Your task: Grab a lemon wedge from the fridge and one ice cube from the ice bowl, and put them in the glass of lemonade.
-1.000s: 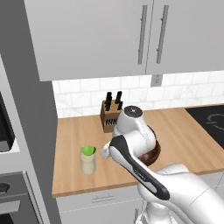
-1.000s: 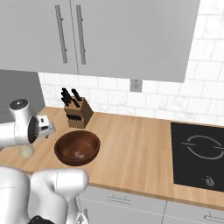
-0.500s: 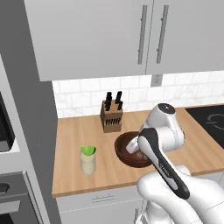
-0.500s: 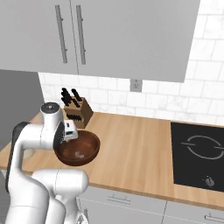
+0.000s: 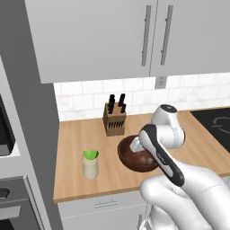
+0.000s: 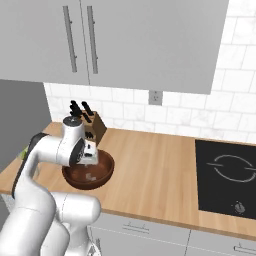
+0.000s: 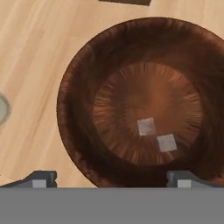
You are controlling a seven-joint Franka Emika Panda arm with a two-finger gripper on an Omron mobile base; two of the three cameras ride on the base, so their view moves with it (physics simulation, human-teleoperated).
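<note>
Wooden counter (image 5: 85, 134) with ice bowl (image 5: 128, 156), glass of lemonade (image 5: 90, 166), knife block (image 5: 114, 120).

Even, bright, flat rendered light; soft faint shadows, no glare, slightly coarse edges.

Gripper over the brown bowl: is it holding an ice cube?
No, nothing is held. The gripper is open above the bowl; both ice cubes lie inside.

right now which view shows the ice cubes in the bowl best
The hand view: it looks straight down into the ice bowl, and two ice cubes lie apart on its floor. The right base view shows them as pale patches below the hand. In the left base view the arm hides part of the bowl.
</note>
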